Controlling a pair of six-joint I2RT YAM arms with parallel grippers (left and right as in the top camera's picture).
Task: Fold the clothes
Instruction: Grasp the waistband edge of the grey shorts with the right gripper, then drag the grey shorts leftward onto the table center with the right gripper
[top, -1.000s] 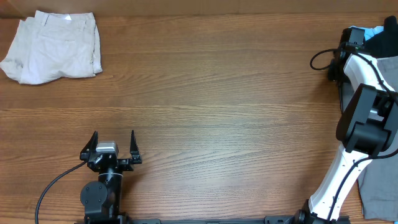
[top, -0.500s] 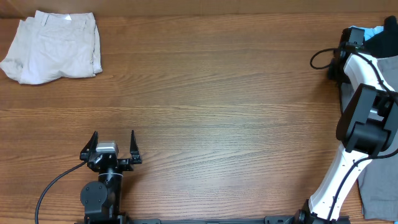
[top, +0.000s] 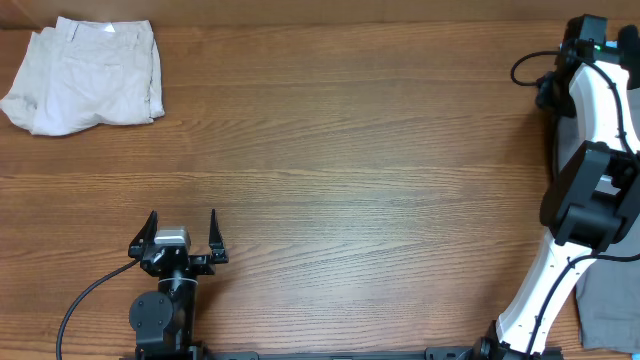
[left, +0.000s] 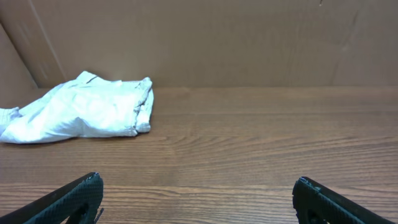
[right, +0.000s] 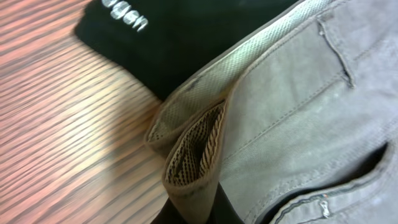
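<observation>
Fetching seems the step in hand: the right tool (right: 194, 210) is clamped on the waistband of the grey shorts (right: 292, 118), beside a black garment (right: 186, 37) at the far right edge of the surface (top: 350, 150). The left tool (top: 182, 218) rests with fingers apart. Next, the shorts likely need dragging to the centre and spreading flat

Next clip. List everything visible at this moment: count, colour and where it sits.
cream shorts: one, cream, far left corner of the table
grey shorts: one, grey, right edge of the table, waistband at the right gripper
black garment: one, black with white print, next to the grey shorts
table: one, brown wood
cardboard wall: one, brown, behind the table
left gripper: one, black, open, near edge, holding nothing
right gripper: one, black, shut on the grey shorts' waistband
</observation>
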